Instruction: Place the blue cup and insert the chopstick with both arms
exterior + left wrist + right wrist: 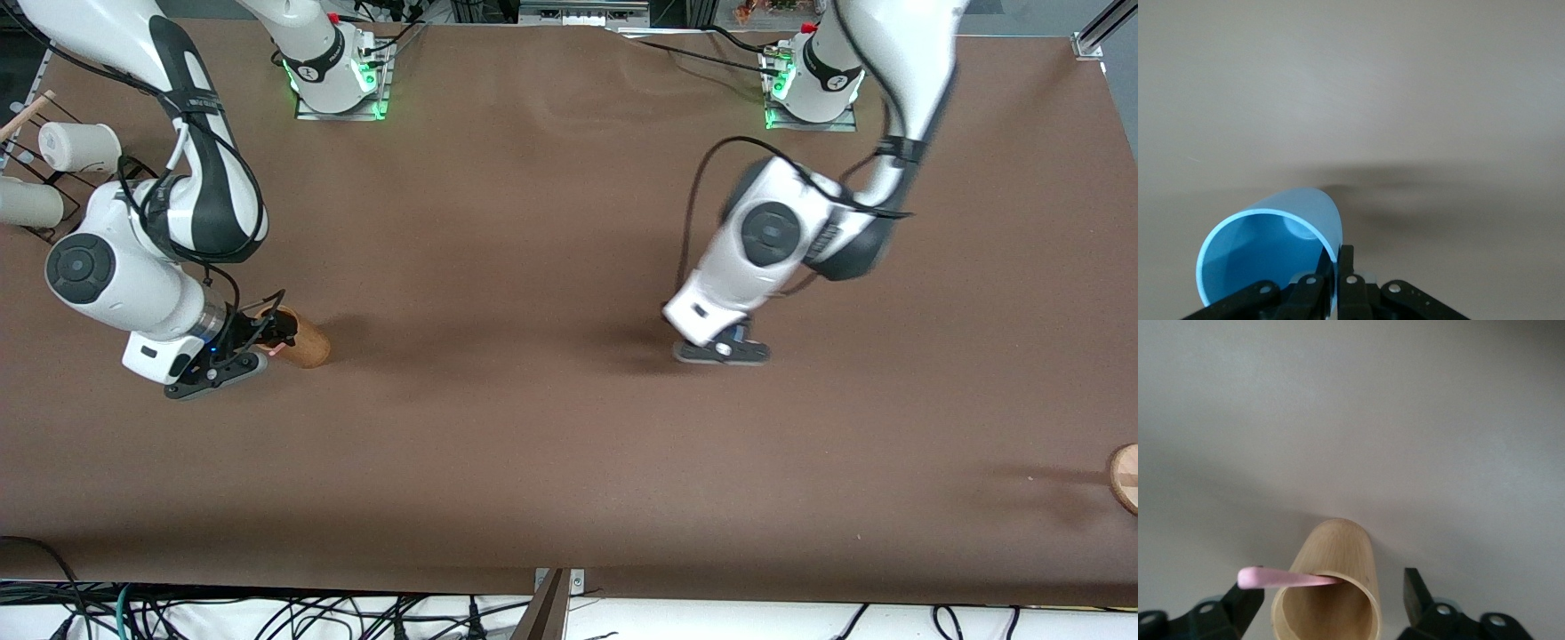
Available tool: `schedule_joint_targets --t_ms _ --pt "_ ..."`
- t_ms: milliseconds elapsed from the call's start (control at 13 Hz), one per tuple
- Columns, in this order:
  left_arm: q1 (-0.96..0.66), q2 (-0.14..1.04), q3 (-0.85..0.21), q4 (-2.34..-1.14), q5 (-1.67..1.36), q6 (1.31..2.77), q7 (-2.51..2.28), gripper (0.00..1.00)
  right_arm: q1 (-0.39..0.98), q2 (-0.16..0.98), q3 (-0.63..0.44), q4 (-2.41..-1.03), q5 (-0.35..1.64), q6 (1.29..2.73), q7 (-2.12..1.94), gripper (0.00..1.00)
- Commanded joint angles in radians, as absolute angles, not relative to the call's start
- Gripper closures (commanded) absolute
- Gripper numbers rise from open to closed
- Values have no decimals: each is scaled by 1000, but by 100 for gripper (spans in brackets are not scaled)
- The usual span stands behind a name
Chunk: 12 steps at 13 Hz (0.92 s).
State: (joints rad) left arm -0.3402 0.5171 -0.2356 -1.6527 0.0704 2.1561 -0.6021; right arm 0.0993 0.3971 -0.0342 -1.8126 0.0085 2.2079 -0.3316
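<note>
We see the right gripper (238, 348) well above the right arm's end of the table, fingers spread wide around a brown wooden cup (1331, 590); the pink chopstick (1286, 577) pokes out over its rim, tip near one finger. Nr mid-table, twd the left arm's end, the left gripper (1335, 280) is clamped on the blue cup (1268, 250) by its wall, cup tilted over bare tabletop. White cups (78, 147) sit on a rack farther back

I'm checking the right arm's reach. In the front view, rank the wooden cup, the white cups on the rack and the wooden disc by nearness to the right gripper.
1. wooden cup, beside the right gripper.
2. white cups, on the rack, farther from the camera.
3. wooden disc, at the left arm's end.
</note>
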Motion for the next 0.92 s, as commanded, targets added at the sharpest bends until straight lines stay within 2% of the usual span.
schedule_joint_targets --t_ms 0,308,462,692,846 --pt "-466 652 -183 -1487 95 2135 -756 100 97 376 -28 -1852 -5 2237 -342 14" --pt "-599 787 -121 -1364 97 2140 -920 100 97 374 -26 -1858 -5 2235 -342 38" --pt "-643 836 -94 -1318 97 2144 -981 100 97 376 -25 -1858 -5 2235 -342 47" --pt "-647 850 -80 -1308 97 2148 -988 100 97 376 -25 -1859 -5 2235 -341 54" --pt "-646 845 -75 -1308 95 2148 -985 100 97 374 -11 -1858 -5 2235 -334 65"
